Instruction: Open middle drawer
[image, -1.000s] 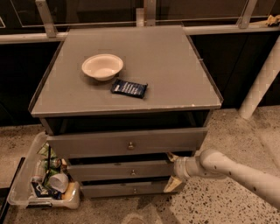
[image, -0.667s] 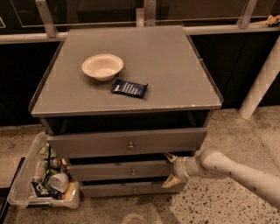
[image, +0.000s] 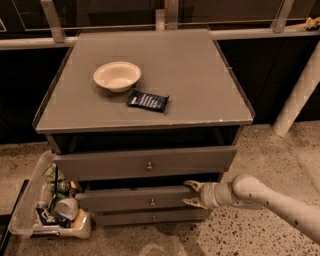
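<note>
The grey cabinet has three drawers. The middle drawer is a low grey front with a small round knob, and it stands slightly out from the cabinet. My gripper reaches in from the right at the right end of this front. One fingertip lies above the panel's edge and the other below it, still closing on the panel. The top drawer is taller and sticks out a little. The bottom drawer is pushed in.
A cream bowl and a dark snack packet lie on the cabinet top. A clear bin of cans and cups stands on the floor at the left. A white post stands at the right, on speckled floor.
The two fingers have come closer together at the right end of the middle drawer's front. The drawer's front sits a little lower in the view, slightly further out.
</note>
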